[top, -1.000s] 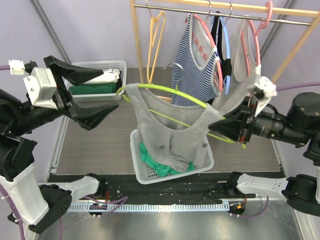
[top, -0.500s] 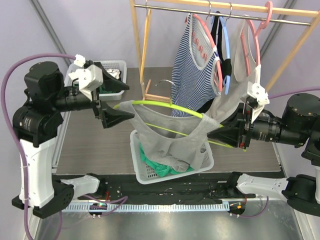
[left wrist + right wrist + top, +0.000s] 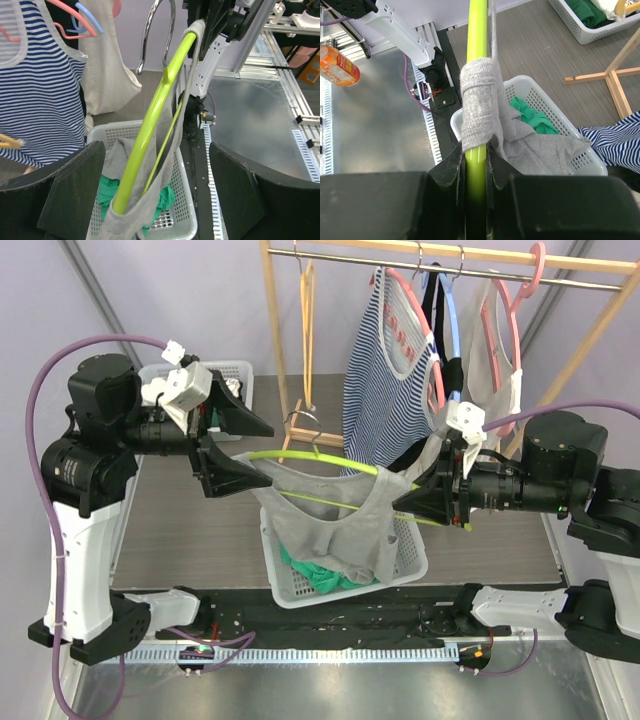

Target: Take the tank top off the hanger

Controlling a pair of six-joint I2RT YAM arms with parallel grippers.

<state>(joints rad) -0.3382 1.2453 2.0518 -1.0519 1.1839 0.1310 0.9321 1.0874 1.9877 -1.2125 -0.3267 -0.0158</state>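
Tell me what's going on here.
The right claw is clamped on one end of the lime green plastic hanger, holding it above the white plastic basket. The grey fabric tank top is draped on it, one strap looped round the bar by that claw. The left claw is open around the other end, gripping nothing.

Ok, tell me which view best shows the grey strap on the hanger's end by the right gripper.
Right wrist: the strap wraps the green hanger right ahead of the shut right gripper. Top external shows the whole tank top, but that end is small. Left wrist sees it only far off.
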